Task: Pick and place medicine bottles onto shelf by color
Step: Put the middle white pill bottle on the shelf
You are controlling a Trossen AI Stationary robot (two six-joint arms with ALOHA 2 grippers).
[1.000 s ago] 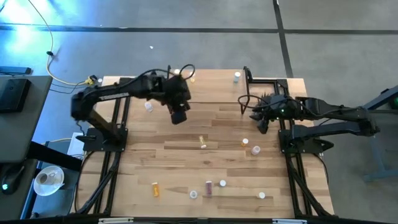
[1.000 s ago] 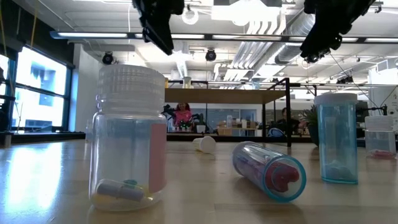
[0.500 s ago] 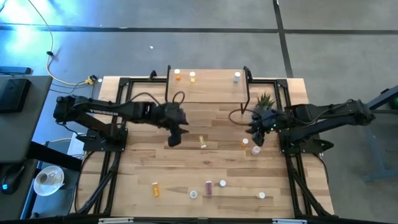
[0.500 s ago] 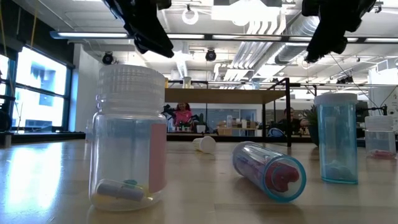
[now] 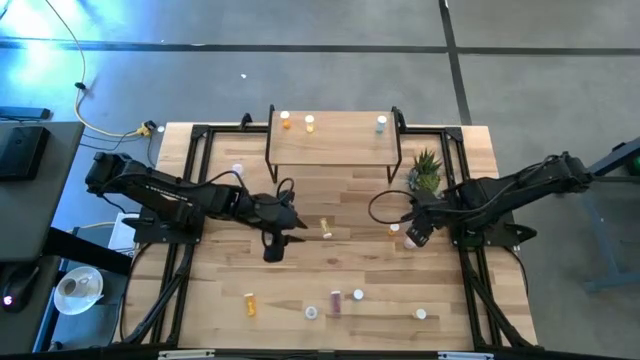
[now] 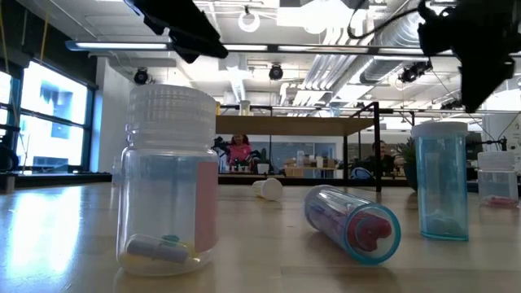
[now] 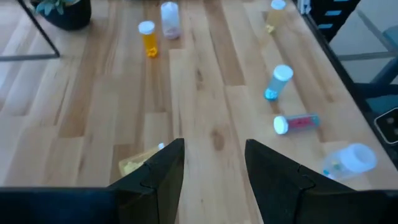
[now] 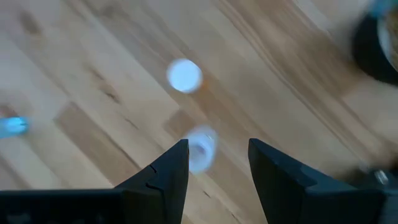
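The shelf (image 5: 330, 140) stands at the table's far edge with two orange medicine bottles (image 5: 286, 121) and a bluish one (image 5: 381, 124) on top. My left gripper (image 5: 298, 228) hovers open above mid-table. A yellowish bottle (image 7: 140, 163) lies on its side just beside one finger. My right gripper (image 5: 413, 236) hangs open, pointing down over a pale bottle (image 8: 200, 148). An orange bottle with a white cap (image 8: 185, 75) stands close by. Nothing is between either gripper's fingers (image 7: 214, 149) (image 8: 217, 149).
Several more bottles are scattered near the front edge: an orange one (image 5: 250, 303), a purple one (image 5: 336, 301) and white-capped ones (image 5: 421, 314). A potted plant (image 5: 426, 170) stands beside the shelf's right legs. Black frame rails (image 5: 190, 250) run along both table sides.
My left gripper has swung from the shelf's left end toward the table's near edge and down, levelling out toward the lying yellowish bottle. My right gripper has moved toward the near edge and down, rolled and tipped steeply downward over the pale bottle. Neither has changed its opening.
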